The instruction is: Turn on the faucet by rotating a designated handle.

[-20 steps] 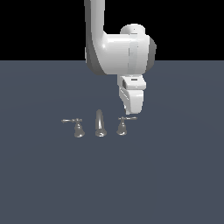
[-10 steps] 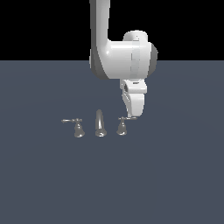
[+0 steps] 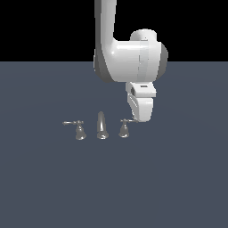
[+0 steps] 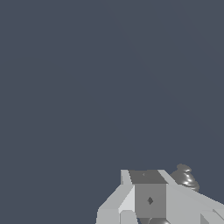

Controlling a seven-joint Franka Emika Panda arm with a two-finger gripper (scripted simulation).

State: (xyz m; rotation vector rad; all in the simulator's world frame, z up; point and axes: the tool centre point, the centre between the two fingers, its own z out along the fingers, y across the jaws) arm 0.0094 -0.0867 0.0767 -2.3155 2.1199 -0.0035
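Faucet (image 3: 102, 126) parts stand in a row on the desk (image 3: 53, 187); we see the handle (image 3: 124, 128) at the exterior view's right, our pincer (image 3: 141, 119) just beside its lever tip. We cannot tell whether it is clenched.

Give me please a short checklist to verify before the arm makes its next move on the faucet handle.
1. Gripper is down at the lever tip of the right-pointing handle: ok.
2. Contact with the lever: cannot tell, the gripper covers the tip.
3. Jaws open or shut: cannot tell in either view.
4. Spout is clear of the gripper: ok.
5. Left-pointing handle is untouched, far from the arm: ok.
6. Wrist view shows a chrome piece beside the gripper body: ok.
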